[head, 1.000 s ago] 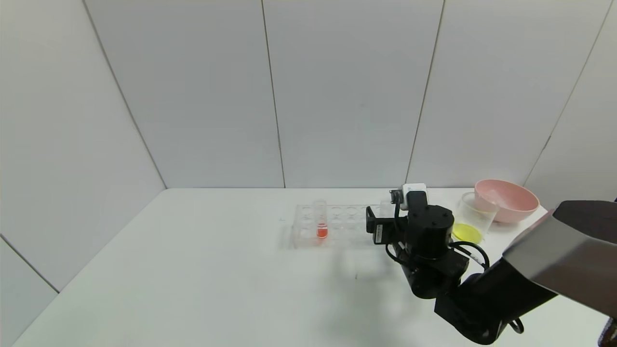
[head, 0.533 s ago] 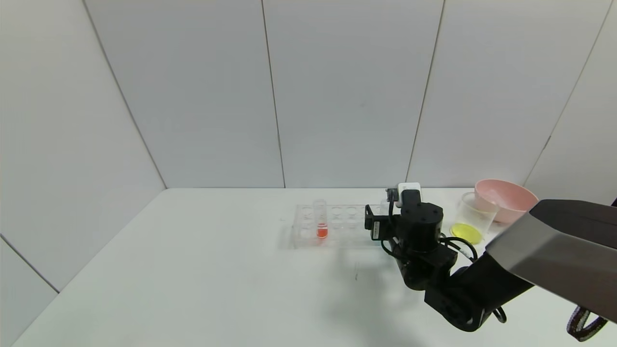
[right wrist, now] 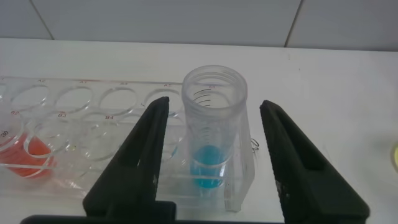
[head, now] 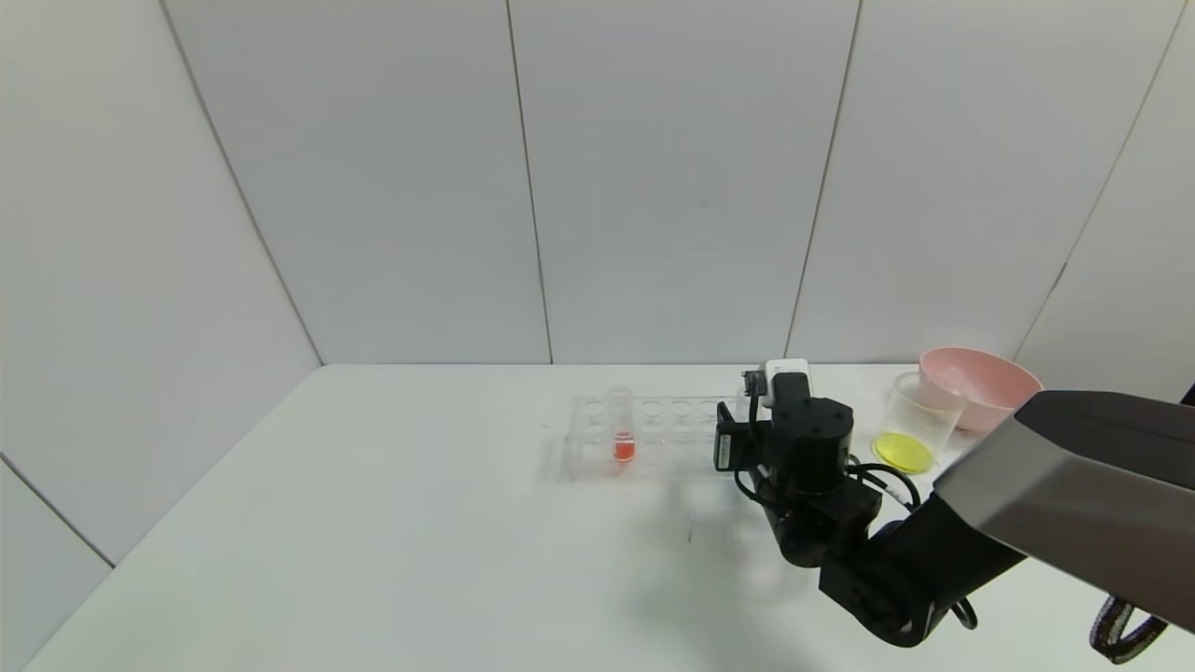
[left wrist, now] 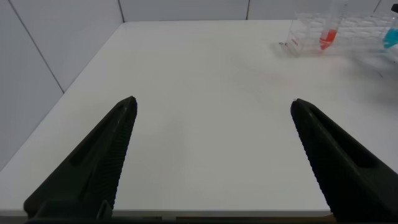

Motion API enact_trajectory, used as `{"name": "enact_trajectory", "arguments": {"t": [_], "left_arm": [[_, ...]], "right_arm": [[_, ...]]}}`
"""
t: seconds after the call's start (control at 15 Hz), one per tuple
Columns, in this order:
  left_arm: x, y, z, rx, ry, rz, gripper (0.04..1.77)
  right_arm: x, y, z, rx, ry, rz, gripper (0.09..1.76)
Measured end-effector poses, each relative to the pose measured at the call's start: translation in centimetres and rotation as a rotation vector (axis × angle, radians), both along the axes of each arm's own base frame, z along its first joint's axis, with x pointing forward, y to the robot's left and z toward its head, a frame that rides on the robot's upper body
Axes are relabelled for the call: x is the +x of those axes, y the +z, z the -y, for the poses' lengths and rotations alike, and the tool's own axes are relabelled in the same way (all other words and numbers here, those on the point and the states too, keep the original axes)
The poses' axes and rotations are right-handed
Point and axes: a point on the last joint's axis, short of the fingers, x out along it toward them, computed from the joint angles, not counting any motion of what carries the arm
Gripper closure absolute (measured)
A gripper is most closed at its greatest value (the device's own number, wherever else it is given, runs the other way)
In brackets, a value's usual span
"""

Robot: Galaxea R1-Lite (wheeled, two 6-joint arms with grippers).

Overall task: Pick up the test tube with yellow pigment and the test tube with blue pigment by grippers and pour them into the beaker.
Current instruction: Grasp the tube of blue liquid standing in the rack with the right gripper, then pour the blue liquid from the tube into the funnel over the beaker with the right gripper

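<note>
test tube with blue pigment (right wrist: 213,127) standing upright in end hole of clear rack (right wrist: 93,118) on desk (head: 392,523); probably light, smooth, slippery, breakable, best pinched below threaded mouth. right gripper (right wrist: 214,134) straddling it, fingers (right wrist: 140,155) apart, not touching. beaker (head: 918,420) sitting near, yellow already inside. left gripper (left wrist: 211,155) idling well apart, fingers spread.

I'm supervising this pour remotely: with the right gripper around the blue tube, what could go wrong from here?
1. The right gripper is open astride the test tube with blue pigment; an off-centre close may tilt it in the tube rack.
2. A slanted lift could drag the rack and disturb the red-orange tube.
3. Swinging toward the beaker, which holds yellow liquid, may spill blue.
</note>
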Motion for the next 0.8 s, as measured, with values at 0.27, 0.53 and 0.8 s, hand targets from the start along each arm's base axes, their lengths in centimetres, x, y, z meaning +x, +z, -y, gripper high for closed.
{"name": "enact_trajectory", "arguments": {"t": [0.27,0.53,0.8], "left_arm": [[0.00,0.00,0.00,0.000,0.000,0.000,0.05],[0.00,0.00,0.00,0.000,0.000,0.000,0.05],[0.00,0.00,0.00,0.000,0.000,0.000,0.05]], "right_arm": [[-0.08,0.00,-0.18,0.002,0.004,0.002,1.37],[-0.05,-0.03,-0.08,0.001,0.001,0.001,1.37],[-0.01,-0.02,0.09,0.000,-0.005,0.000,1.37]]}}
